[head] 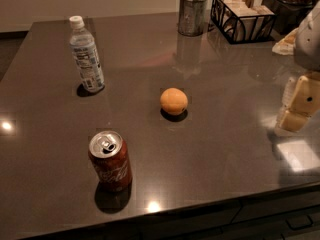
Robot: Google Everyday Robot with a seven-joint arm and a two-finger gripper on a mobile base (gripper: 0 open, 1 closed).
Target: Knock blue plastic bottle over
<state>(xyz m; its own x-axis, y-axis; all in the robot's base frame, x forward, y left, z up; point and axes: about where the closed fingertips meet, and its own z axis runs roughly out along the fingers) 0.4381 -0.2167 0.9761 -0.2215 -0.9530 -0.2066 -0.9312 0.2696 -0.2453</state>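
The blue plastic bottle (86,54) is standing upright near the worktop's (225,149) far left corner; the gripper (300,104) is hovering at the right edge, well apart from it, its claw state impossible to tell; a red soda can (110,160) is standing near the front edge; an orange (174,101) is lying mid-worktop.

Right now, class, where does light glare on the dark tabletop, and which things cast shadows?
Camera view: small glare spots on the dark glossy tabletop near its left and front edges, a bright patch below the cream gripper at the right edge; dark shadows sit under the clear blue-labelled plastic bottle, the round orange fruit and the red soda can.
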